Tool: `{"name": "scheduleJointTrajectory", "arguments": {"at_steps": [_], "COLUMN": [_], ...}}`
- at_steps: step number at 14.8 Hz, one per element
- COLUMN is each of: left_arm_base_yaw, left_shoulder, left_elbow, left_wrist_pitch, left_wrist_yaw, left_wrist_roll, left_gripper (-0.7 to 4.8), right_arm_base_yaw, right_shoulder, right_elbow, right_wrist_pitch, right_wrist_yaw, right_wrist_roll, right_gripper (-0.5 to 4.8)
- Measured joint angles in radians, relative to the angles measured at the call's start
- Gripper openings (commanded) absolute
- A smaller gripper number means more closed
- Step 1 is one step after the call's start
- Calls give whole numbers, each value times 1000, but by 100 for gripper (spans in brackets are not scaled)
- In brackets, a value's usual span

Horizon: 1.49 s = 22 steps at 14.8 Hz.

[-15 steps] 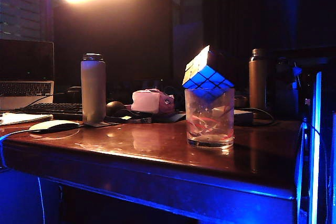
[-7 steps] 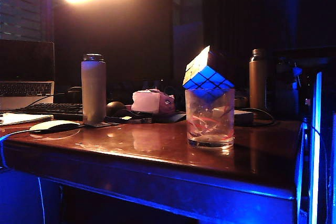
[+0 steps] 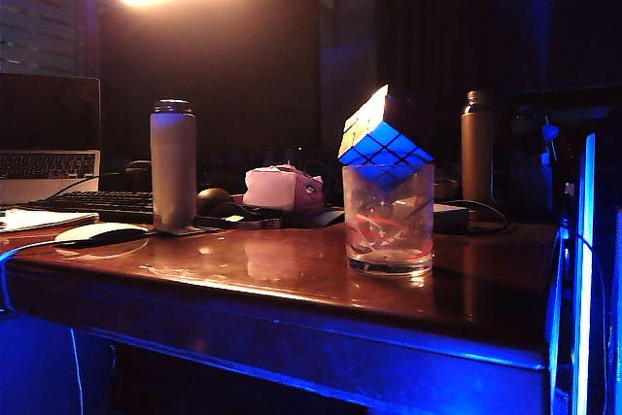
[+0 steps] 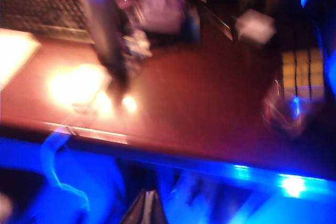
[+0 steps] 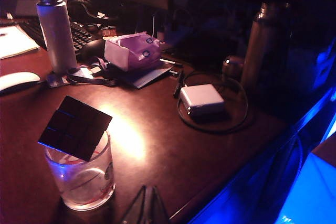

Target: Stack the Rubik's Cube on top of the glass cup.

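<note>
Both grippers show only dark, pinched-together fingertips, the left gripper blurred, the right gripper near the glass cup, where the Rubik's Cube perches tilted on its rim.

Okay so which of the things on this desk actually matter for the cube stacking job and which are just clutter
Job things:
Rubik's Cube, sitting tilted on the cup's rim
glass cup
left gripper and right gripper, both shut, clear of them

Just lying about:
pale bottle
dark bottle
mouse
keyboard
white power adapter
pink packet
</note>
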<state>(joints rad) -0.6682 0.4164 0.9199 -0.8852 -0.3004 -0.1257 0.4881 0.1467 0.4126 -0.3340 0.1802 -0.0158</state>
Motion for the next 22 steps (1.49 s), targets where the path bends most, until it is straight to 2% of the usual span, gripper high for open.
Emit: {"name": "scheduleJointTrajectory", "arguments": {"at_steps": [2,3,4,7,9,11,14,22], "left_arm_base_yaw": [0,0,0,0,0,0,0,0], "left_shoulder": [-101,-132,-170,-167,-169,-169,-167,-168], "left_elbow": [-197,-280,-389,-563,-629,-698,-770,-846], "left_wrist_pitch": [144,219,350,509,634,649,642,649], "left_wrist_yaw": [94,125,163,246,271,275,335,354], "left_wrist_roll": [7,41,99,111,111,111,111,124], "left_gripper": [-6,-6,-6,-6,-6,-6,-6,-6], "right_arm_base_yaw": [0,0,0,0,0,0,0,0], "right_shoulder": [0,0,-2,-10,-46,-90,-126,-125], "right_elbow": [-11,-26,-60,-123,-148,-186,-237,-347], "right_wrist_pitch": [3,4,2,-1,2,4,2,0], "right_wrist_yaw": [0,0,-14,-26,-25,-25,-24,-23], "right_wrist_roll": [9,10,12,21,57,66,98,143], "right_gripper": [-1,-1,-1,-1,-1,-1,-1,-1]}}
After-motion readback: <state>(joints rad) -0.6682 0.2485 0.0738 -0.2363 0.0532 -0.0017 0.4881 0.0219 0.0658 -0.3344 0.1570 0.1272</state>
